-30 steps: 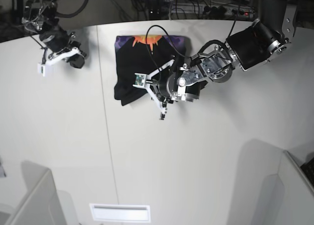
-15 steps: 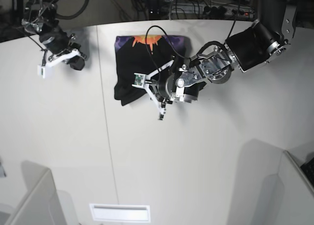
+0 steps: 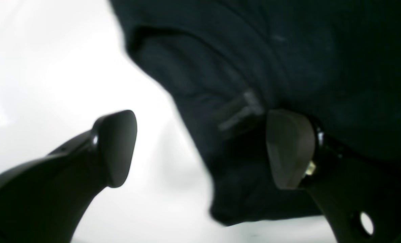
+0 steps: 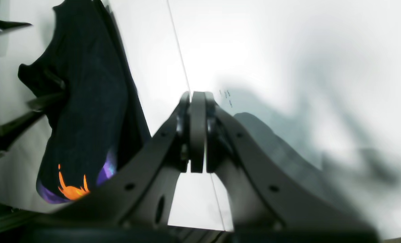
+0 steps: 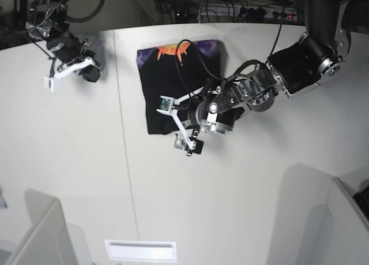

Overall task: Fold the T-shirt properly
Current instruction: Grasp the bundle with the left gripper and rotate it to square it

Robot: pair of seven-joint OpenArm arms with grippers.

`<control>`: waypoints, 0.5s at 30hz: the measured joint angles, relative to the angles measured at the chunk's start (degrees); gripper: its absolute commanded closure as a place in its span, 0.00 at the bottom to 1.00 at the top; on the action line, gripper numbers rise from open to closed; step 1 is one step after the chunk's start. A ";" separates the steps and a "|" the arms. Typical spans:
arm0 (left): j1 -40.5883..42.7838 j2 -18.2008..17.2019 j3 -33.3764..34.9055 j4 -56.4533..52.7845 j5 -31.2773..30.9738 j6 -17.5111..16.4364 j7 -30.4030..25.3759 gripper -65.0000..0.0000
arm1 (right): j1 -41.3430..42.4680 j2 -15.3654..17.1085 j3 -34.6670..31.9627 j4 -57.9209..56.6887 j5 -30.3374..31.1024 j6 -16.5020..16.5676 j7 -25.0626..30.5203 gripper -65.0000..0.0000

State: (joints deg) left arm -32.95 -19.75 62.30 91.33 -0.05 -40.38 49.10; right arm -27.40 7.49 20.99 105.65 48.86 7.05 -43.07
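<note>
The folded black T-shirt (image 5: pixel 173 80) lies near the desk's (image 5: pixel 259 190) far edge, sunburst print outermost. At its near hem the left gripper (image 3: pixel 200 148) gapes, released — one finger (image 3: pixel 290 148) against cloth. The right gripper (image 4: pixel 197 135), clenched empty, hovers near the far-left corner — bare desk elsewhere.

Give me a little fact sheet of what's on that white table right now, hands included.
item: black T-shirt, folded into a rough rectangle
print: orange sunburst at the far edge
surface: white table
left hand: open, at the shirt's near edge, gripping nothing
right hand: shut, empty, off to the side, clear of the shirt
</note>
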 measured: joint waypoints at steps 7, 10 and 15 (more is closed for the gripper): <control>7.37 2.86 -18.43 9.84 0.66 0.00 0.04 0.12 | -0.76 0.00 -0.28 0.20 0.00 0.00 0.04 1.00; 12.46 4.39 -29.24 15.72 0.74 0.00 0.20 0.13 | -1.25 0.13 -0.39 3.06 -2.14 -0.22 -0.28 1.00; 21.00 4.70 -39.95 21.66 0.87 0.00 0.13 0.68 | -2.29 -0.02 -0.44 9.81 -9.42 0.50 0.39 1.00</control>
State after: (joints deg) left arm -11.94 -15.05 22.35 112.99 0.82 -40.38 49.23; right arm -29.69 7.46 20.56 115.46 39.44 7.55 -42.68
